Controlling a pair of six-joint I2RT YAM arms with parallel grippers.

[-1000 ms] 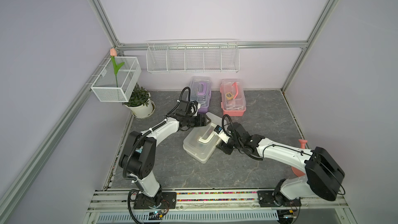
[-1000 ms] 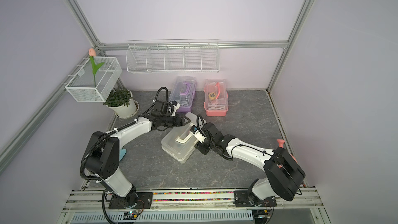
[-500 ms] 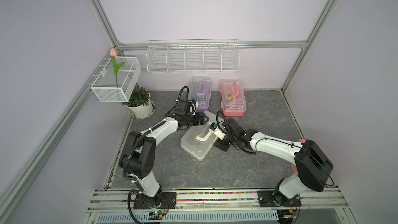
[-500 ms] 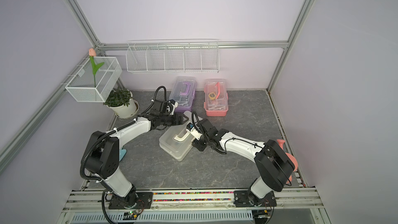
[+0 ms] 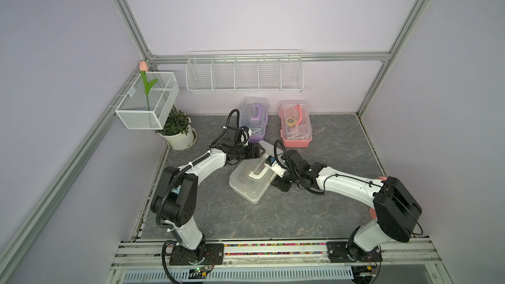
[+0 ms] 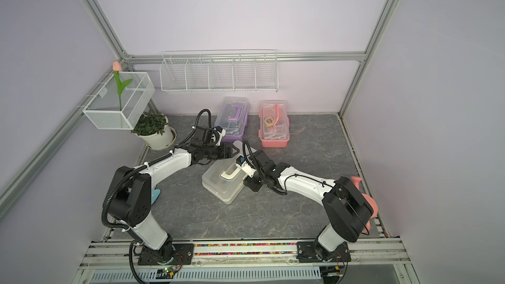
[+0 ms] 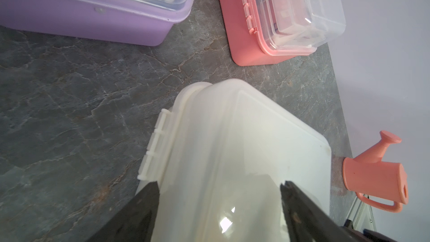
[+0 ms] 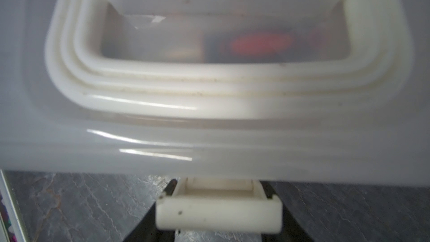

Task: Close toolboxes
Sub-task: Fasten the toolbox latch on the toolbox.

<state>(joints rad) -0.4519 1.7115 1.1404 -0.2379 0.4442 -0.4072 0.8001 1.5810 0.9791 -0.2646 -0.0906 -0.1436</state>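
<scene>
Plainly, both arms are working on the white box [image 5: 250,184], which sits in the middle of the floor between the two claws with its clear lid [image 7: 244,136] down. The right claw [image 8: 220,188] is at the front edge of that box, low to the floor. Its jaws are about half closed and pressed against both sides of the latch [image 8: 218,215], as far as its blurred wrist view shows. The latch sticks out toward the claw rather than lying flat against the box, so it looks not yet snapped home, and this grip is probably there to swing it shut. Just beyond the latch, the handle [image 8: 162,89] lies folded flat on the lid. The left claw [image 7: 220,185] is at one short end of the box, jaws wide and holding nothing, with the lid directly ahead of and under its fingers and the hinge [image 7: 154,145] just off one finger. I judge it is there to steady the box and keep the lid down while the other claw works the latch, though whether it touches the lid I cannot tell. Farther ahead of the left claw, well apart from it, stand the purple box [image 5: 255,121] and the pink box [image 5: 296,127], lids down; whether their latches are fastened is not visible.
</scene>
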